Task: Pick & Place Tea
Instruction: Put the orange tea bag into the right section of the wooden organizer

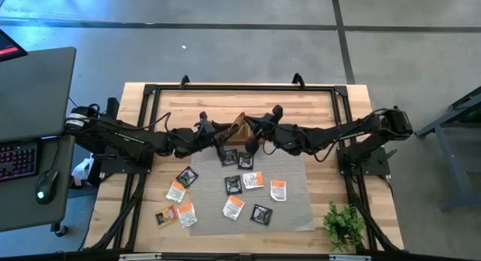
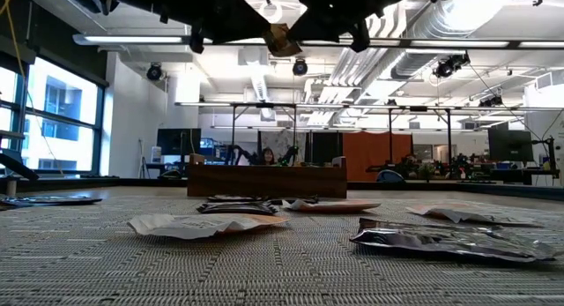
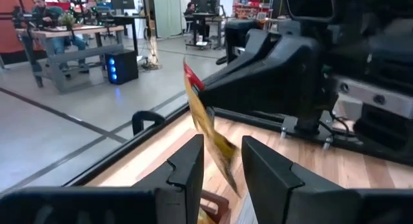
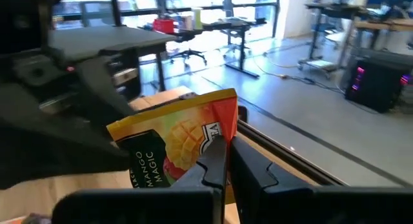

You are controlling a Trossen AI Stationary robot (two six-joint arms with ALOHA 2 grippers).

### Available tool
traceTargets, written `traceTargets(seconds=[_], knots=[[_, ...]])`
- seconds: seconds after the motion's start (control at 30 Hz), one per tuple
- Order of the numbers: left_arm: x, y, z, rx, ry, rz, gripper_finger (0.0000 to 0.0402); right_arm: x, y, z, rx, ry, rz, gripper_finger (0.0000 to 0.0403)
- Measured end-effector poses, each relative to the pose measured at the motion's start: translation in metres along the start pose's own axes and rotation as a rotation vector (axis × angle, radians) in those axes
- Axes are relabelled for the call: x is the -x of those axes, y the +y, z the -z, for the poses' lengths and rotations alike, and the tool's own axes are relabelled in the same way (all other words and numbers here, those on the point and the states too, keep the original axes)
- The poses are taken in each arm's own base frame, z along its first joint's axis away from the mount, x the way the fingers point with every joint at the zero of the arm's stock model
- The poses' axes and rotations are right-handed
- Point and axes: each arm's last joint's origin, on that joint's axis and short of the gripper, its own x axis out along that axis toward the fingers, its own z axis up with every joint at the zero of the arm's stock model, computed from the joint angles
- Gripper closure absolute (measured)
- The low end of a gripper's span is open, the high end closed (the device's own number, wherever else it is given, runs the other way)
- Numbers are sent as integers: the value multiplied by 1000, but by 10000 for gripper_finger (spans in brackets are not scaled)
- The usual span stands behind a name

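The right pincer (image 4: 227, 161) pinches a flat yellow-orange sachet (image 4: 177, 141) printed with mango and "MANGO MAGIC", held above the bench (image 1: 316, 103) toward twelve o'clock, between the left pincer's (image 3: 222, 166) spread fingers.

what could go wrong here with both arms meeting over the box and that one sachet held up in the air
1. The right gripper pinches the yellow-brown sachet only near one edge, so it may slip or twist out.
2. The left gripper is open with its fingers on either side of the same sachet; a mistimed handover could drop it beside the wooden box rather than in it.
3. Both arms crowd close above the box, so they might bump.
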Motion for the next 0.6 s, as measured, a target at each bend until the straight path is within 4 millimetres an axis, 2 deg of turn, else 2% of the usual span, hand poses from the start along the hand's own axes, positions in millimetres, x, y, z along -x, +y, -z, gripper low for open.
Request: traceTargets(seconds=[0.17,0.4,0.6], knots=[[0,0,2,-15,20,-2,298,0,2,-2,17,-10,-75,399],[0,0,2,-82,18,-2,301,0,3,-2,19,-7,-83,394],[0,1,5,-103,44,-7,348,0,3,-2,19,-7,-83,399]])
